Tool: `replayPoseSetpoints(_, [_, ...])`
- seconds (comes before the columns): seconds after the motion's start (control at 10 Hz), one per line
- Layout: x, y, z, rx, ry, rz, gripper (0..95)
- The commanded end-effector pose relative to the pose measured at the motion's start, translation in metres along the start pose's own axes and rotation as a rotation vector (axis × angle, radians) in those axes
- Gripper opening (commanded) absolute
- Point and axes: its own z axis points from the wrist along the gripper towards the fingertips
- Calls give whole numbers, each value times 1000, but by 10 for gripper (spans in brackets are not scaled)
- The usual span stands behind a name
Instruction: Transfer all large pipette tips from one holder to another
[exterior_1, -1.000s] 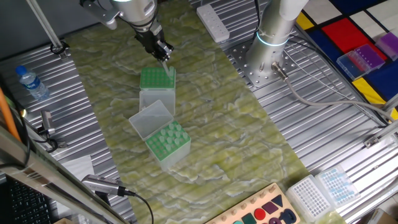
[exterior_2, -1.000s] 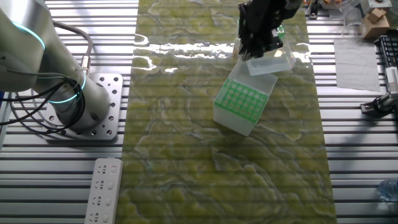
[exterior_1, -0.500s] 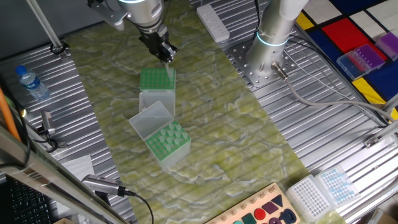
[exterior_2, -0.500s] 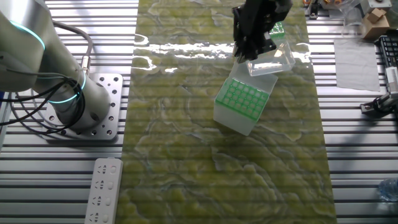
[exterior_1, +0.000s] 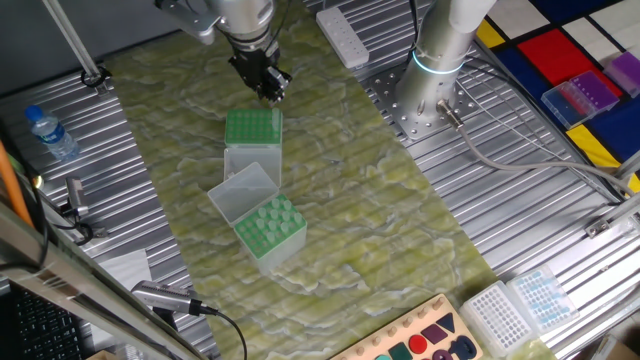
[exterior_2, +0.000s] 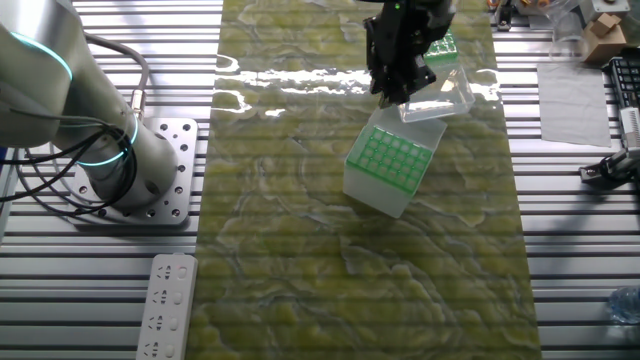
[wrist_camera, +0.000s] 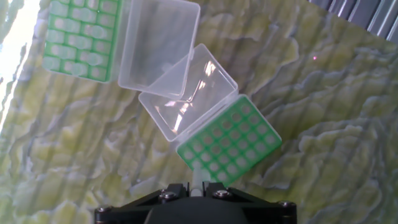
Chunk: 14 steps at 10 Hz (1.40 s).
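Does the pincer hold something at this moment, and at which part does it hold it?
Yes. The pincer holds one large pipette tip at its wide upper end; the narrow end points down.

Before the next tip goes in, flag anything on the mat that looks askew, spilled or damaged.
Nothing spilled or broken. The two green tip boxes sit at different angles, their open clear lids overlapping in the hand view. The gripper holds one pipette tip over a corner of the emptier box.
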Motion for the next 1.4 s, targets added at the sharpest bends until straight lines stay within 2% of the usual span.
replayPoseSetpoints(0.1, [-7,4,0,-21,-2,38,380])
replayPoseSetpoints(0.4, [-27,21,-1,-35,-11,66,380])
replayPoseSetpoints(1.0, [-92,65,-4,-46,-38,122,380])
replayPoseSetpoints(1.3, [-124,88,-7,-49,-50,180,380])
replayPoseSetpoints(1.4, [-132,94,-7,-48,-51,194,380])
